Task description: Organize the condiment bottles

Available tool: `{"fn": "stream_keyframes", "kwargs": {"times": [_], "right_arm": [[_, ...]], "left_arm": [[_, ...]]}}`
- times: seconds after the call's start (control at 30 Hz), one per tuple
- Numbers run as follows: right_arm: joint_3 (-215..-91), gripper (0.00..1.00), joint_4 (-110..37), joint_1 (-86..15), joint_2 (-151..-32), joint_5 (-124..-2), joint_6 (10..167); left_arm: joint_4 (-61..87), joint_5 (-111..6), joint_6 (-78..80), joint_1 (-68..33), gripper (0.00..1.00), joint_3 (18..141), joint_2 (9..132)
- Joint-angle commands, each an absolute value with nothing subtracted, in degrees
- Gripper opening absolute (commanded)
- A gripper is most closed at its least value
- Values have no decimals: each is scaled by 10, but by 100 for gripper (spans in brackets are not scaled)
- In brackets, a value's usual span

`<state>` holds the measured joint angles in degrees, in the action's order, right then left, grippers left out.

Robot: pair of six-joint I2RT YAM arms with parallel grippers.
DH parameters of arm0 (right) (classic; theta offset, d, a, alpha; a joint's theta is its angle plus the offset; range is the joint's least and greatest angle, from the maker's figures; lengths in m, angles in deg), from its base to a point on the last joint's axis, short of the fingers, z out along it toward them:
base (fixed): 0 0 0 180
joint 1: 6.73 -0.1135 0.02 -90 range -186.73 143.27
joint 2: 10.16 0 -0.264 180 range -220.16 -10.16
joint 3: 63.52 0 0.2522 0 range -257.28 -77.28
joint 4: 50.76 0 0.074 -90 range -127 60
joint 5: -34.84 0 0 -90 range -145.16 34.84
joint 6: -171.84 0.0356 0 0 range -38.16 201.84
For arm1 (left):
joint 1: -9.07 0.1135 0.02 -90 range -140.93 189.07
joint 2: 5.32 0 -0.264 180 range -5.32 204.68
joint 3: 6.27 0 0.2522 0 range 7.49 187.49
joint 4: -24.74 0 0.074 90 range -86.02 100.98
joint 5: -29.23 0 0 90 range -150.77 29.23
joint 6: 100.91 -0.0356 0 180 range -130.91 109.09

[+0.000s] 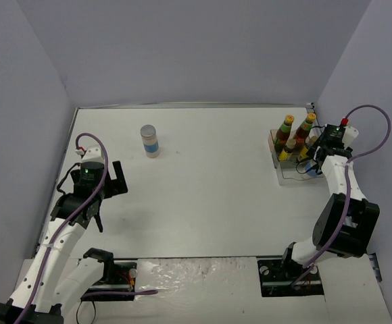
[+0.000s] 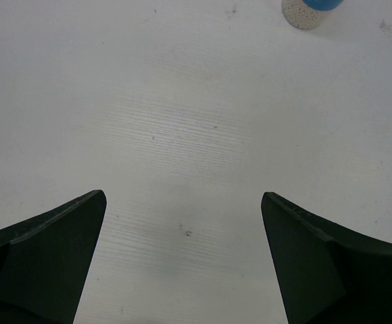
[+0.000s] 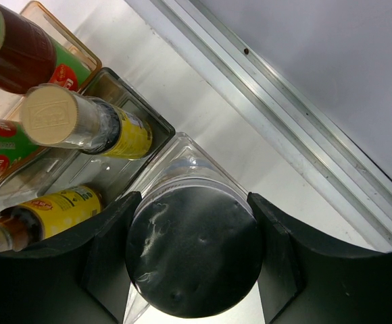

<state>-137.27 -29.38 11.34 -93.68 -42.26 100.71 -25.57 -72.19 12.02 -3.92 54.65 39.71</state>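
Four dark sauce bottles (image 1: pixel 296 135) with yellow caps and red or yellow labels stand in the clear tray (image 1: pixel 278 164) at the far right. In the right wrist view two yellow-labelled bottles (image 3: pixel 111 129) and red-green labelled ones (image 3: pixel 20 47) show in it. My right gripper (image 1: pixel 315 156) (image 3: pixel 192 197) is shut on a silver-topped cylinder (image 3: pixel 194 253), which stands in the tray's corner compartment (image 3: pixel 182 148). A second silver-topped cylinder (image 1: pixel 151 140) with a blue-white label stands alone at the far left-centre; its base shows in the left wrist view (image 2: pixel 309 12). My left gripper (image 1: pixel 117 177) (image 2: pixel 182 196) is open and empty over bare table.
The grey back wall and a metal rail (image 3: pixel 304 128) run close behind the tray. The side wall (image 1: pixel 378 101) stands just right of my right arm. An amber see-through compartment (image 1: pixel 272 142) sits at the tray's left end.
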Motion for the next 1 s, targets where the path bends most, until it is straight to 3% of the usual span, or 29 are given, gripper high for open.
{"fn": "stream_keyframes", "kwargs": {"times": [0.0,0.3,0.47,0.57,0.7,0.97], "right_arm": [[-1363,15,-359,121,-947,-404,1016],[-1351,52,-359,122,-947,-405,1027],[-1363,83,-344,121,-908,-430,1040],[-1400,92,-300,120,-883,-451,1038],[-1421,100,-283,118,-836,-472,1045],[-1427,100,-270,67,-742,-509,1037]], "left_arm": [[-231,-723,117,-33,97,562,403],[-220,-686,116,-33,97,561,420],[-209,-637,121,-33,97,574,450],[-191,-628,123,-34,97,600,485],[-162,-615,107,-34,97,651,552],[-123,-581,70,-33,97,803,717]]}}
